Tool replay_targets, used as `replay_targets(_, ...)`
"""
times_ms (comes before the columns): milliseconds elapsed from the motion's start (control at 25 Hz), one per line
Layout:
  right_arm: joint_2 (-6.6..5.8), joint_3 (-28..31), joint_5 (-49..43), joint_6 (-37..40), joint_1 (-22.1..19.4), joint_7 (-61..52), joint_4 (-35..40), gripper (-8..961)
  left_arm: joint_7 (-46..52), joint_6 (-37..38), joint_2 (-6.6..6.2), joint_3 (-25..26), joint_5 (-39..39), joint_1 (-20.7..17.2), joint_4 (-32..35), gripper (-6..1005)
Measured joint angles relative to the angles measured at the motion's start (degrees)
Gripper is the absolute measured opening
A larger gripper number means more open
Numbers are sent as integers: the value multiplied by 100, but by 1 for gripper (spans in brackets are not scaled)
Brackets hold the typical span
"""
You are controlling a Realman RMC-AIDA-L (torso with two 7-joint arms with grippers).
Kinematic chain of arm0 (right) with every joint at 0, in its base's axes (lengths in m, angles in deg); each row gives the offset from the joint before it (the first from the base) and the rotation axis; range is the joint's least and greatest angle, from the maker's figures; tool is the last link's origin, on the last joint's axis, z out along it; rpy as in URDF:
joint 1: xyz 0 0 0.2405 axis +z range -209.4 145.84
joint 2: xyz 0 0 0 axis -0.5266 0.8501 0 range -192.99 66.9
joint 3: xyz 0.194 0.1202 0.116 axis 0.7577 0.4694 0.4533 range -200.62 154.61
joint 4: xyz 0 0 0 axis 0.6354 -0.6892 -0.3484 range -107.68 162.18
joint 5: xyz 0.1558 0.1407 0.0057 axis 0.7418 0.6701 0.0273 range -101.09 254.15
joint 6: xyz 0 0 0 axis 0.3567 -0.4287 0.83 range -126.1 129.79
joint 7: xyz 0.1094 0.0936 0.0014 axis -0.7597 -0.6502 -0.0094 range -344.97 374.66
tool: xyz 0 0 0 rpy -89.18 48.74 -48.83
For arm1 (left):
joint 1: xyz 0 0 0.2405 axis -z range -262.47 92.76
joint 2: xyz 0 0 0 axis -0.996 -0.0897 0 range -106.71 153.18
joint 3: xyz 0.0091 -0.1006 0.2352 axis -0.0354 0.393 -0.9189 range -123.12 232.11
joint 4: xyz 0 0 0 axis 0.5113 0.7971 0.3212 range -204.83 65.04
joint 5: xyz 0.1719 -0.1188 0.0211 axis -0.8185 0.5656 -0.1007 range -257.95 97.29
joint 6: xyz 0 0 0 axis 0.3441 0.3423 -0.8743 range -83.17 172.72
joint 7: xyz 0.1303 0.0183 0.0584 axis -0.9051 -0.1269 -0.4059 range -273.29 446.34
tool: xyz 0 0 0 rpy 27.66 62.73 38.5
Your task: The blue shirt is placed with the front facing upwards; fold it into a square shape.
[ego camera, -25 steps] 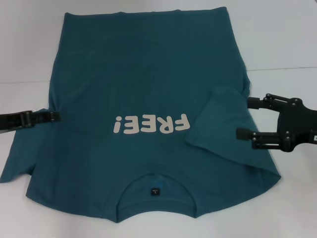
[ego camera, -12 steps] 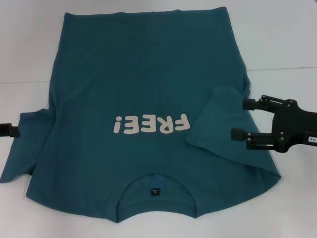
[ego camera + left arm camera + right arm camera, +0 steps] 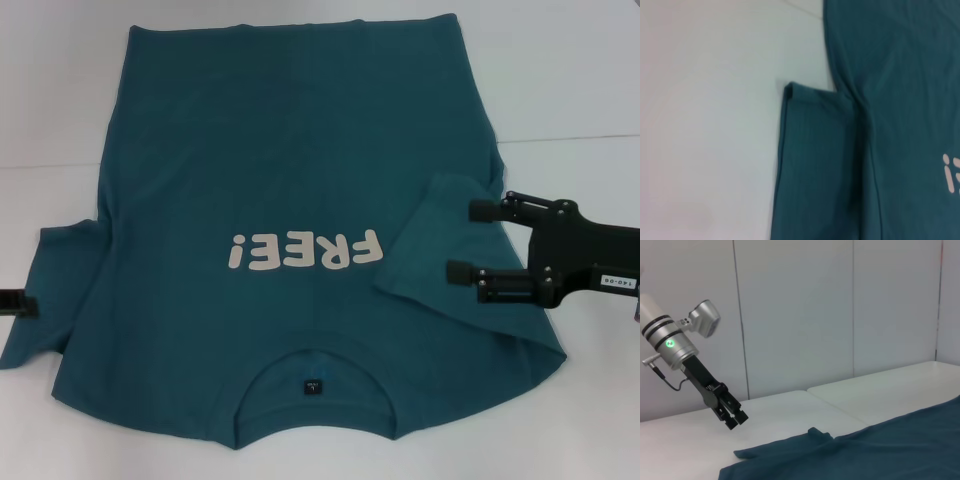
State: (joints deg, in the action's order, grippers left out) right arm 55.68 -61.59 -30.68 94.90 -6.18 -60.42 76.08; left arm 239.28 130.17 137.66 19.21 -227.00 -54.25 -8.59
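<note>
The blue shirt (image 3: 290,150) lies flat on the white table, front up, with its collar and dark neck label (image 3: 314,385) nearest me and the white "FREE!" lettering (image 3: 305,250) reading upside down. Its right sleeve (image 3: 425,255) is folded inward over the body. My right gripper (image 3: 465,242) stands open at that folded sleeve's outer edge, with nothing between its fingers. The left sleeve (image 3: 50,290) lies spread out flat. Only the tip of my left gripper (image 3: 18,303) shows at the picture's edge, off the cloth; the right wrist view shows this left gripper (image 3: 732,415) raised above the table.
The white table (image 3: 580,80) has a seam (image 3: 590,137) running across it behind the right arm. Bare table surrounds the shirt on both sides. The left wrist view looks down on the left sleeve (image 3: 815,165) and bare table (image 3: 705,125). A panelled wall (image 3: 840,315) stands behind.
My left gripper has drawn back leftward off the left sleeve, nearly out of the head view. My right gripper has moved left, further over the folded right sleeve.
</note>
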Motion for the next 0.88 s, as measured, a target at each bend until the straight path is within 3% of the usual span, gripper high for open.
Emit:
replay_targets(480, 13, -44, -9, -17, 37, 82, -118, 922, 20, -587, 69, -12, -293, 97, -499, 918)
replay_targets(880, 12, -53, -11, -16, 37, 87, -212, 922, -41, -972, 51, -14, -304, 163, -823, 918)
